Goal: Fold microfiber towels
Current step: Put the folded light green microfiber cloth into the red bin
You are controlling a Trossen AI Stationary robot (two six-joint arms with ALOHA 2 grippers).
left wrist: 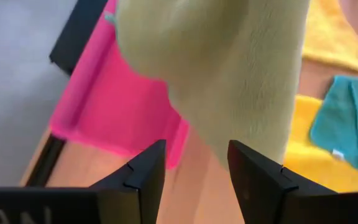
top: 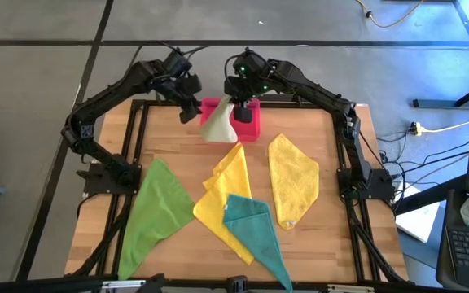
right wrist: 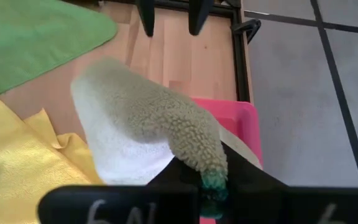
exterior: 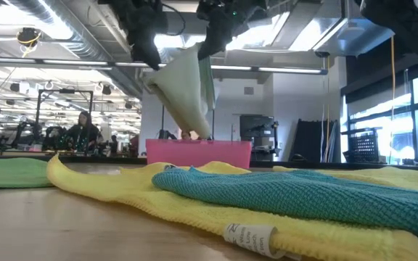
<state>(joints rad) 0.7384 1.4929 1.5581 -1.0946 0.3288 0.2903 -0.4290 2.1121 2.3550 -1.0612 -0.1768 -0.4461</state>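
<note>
A pale olive towel (exterior: 187, 90) hangs over the pink tray (top: 251, 129) at the table's far edge, with my right gripper (right wrist: 213, 186) shut on its top. My left gripper (left wrist: 194, 155) stands open just left of the hanging towel (left wrist: 229, 74), which lies ahead of its fingertips and not between them. Flat on the table lie a bright green towel (top: 157, 212), two yellow towels (top: 226, 191) (top: 293, 183) and a teal towel (top: 255, 228); the teal one rests on the middle yellow one. My right gripper pinches a bunched upper end of the olive towel (right wrist: 204, 158) between its two fingers, coming from above and slanting down. The towel hangs slack below the fingers, clear of the table, and its lower tip (exterior: 203, 134) is close above the tray's rim.
The pink tray (exterior: 194, 154) stands at the far middle of the wooden table. The spread towels cover most of the table's middle and near part. A black frame (top: 141, 130) runs along the table's sides. Beyond the far edge is grey floor.
</note>
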